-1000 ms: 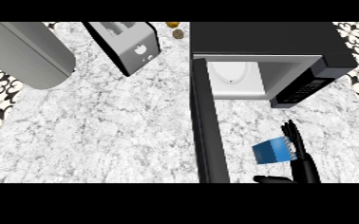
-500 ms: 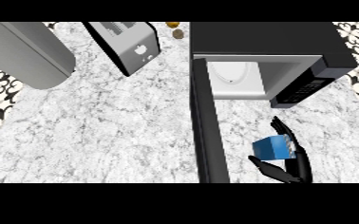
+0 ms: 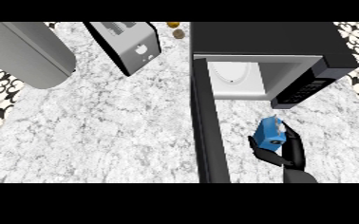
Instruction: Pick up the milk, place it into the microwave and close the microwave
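Head view: the black right hand [image 3: 289, 151] curls its fingers and thumb around the small blue milk carton [image 3: 269, 134], holding it near the front edge of the white marble counter [image 3: 126, 123], just in front of the black microwave [image 3: 270, 45]. The microwave's white cavity [image 3: 238, 78] is exposed, its black door [image 3: 209, 123] swung out toward the front edge. A silver toaster [image 3: 129, 45] stands near the back edge; a grey cylindrical appliance [image 3: 35, 52] lies at the back left corner.

Your marble bench [image 3: 126, 123] carries: a toaster [image 3: 129, 47] at the back, a grey rounded appliance [image 3: 35, 52] at left, a black microwave [image 3: 270, 52] at right with its door [image 3: 209, 128] open, and two small brown items [image 3: 176, 30] behind.
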